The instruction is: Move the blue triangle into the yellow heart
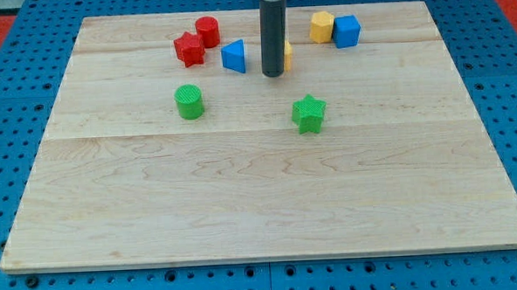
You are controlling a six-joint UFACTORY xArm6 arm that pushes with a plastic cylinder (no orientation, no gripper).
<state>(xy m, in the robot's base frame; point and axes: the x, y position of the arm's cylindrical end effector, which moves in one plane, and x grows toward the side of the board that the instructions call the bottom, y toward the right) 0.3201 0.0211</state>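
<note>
The blue triangle lies near the view's top, left of centre. My tip stands just to its right, a small gap apart. The yellow heart is mostly hidden behind the rod; only its right edge shows. So the rod stands between the blue triangle and the yellow heart.
A red star and a red cylinder sit left of the triangle. A green cylinder and a green star lie lower down. A yellow hexagon and a blue cube sit at the top right. The wooden board has edges all round.
</note>
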